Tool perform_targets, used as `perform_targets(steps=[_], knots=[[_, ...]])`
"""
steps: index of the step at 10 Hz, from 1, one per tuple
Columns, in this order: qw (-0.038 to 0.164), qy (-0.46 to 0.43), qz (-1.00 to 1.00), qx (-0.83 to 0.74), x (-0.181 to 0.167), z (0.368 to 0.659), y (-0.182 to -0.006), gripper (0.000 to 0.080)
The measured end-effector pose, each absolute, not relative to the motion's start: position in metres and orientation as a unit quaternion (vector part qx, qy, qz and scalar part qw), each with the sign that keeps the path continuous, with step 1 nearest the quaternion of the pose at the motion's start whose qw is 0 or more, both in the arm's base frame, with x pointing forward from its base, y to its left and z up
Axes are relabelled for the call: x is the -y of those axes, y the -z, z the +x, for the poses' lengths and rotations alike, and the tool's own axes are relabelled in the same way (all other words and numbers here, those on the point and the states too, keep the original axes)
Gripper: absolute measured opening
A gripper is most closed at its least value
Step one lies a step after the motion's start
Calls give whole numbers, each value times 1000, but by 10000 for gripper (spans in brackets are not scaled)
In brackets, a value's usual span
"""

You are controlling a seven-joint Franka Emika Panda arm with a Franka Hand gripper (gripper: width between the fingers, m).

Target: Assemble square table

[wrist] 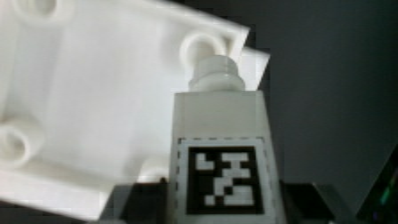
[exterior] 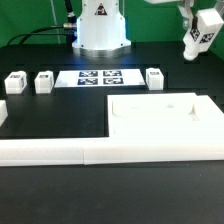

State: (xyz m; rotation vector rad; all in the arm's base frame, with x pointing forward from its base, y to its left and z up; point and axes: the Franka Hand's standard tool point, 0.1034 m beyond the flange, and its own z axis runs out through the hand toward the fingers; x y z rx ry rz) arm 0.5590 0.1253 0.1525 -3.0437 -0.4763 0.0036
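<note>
The pincer (exterior: 199, 28) is clamped on a tagged leg block (wrist: 222, 150), one jaw on each side, and holds it in the air over the worktop (exterior: 40, 110) at the exterior view's right. In the wrist view the leg's threaded tip (wrist: 214, 72) points toward a corner hole (wrist: 215, 42) in the square table slab (wrist: 89, 90). The step in hand looks like seating this leg. To do it well, centre the tip over the hole, keep the leg square to the slab, lower it gently, then turn.

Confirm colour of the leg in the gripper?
White leg with black-and-white tag; best in wrist view.
</note>
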Motion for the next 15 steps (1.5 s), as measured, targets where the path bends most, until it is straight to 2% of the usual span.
perform_targets(steps=[1,3,7,9,10,12,15], knots=[[42,31,-988,146,-117,587,-154,291],[47,127,-982,131,-118,628,-152,291],[33,270,-953,133,-109,632,-151,291],[32,262,-955,138,-107,628,-144,291],[26,271,-951,144,-101,631,-132,291],[29,269,-952,147,-106,636,-127,291],[31,255,-955,149,-109,628,-109,291]])
